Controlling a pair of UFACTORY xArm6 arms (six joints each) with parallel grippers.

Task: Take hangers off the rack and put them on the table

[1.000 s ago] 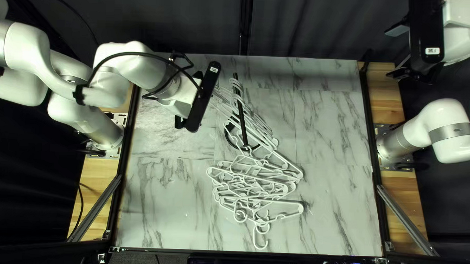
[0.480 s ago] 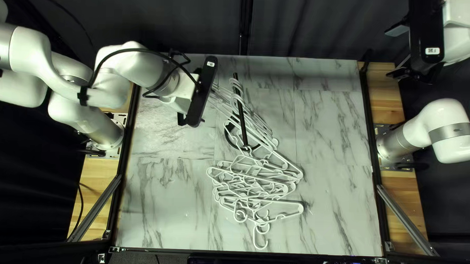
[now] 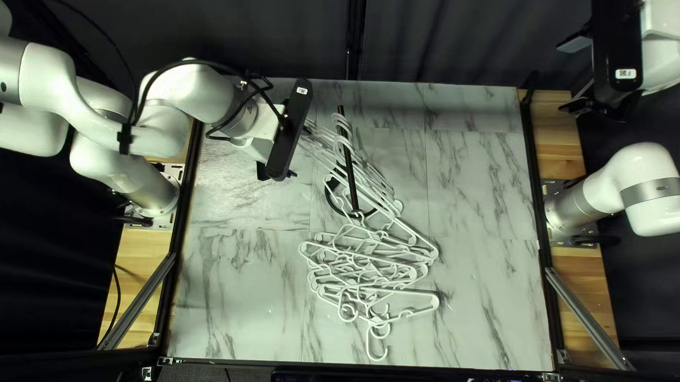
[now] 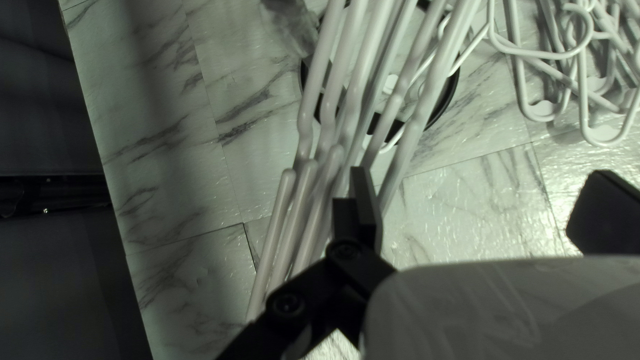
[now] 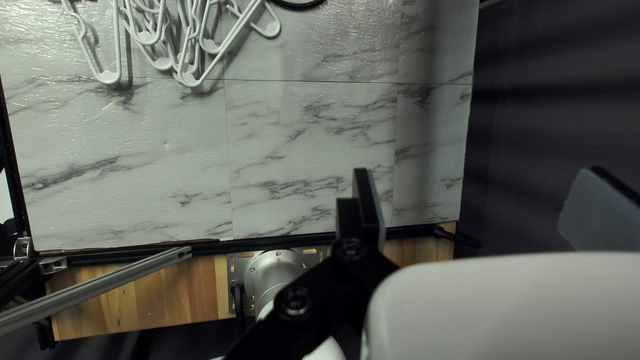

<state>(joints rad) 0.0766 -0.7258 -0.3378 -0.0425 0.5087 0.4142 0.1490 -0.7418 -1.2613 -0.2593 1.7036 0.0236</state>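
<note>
One black upright rack with round base, holding white plastic hangers by their hooks. One tangled pile of white plastic hangers, laid on the white, grey-veined marble-pattern table. Left black two-finger gripper: beside the rack, fingers apart, one in line with the hanging bars; contact cannot be told. Right black two-finger gripper: well apart from rack and pile, fingers apart.

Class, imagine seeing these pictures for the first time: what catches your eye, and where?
A tangled pile of white hangers lies on the marble-patterned table. Beyond it, more hangers hang from a black rack; the left arm reaches towards them.
</note>
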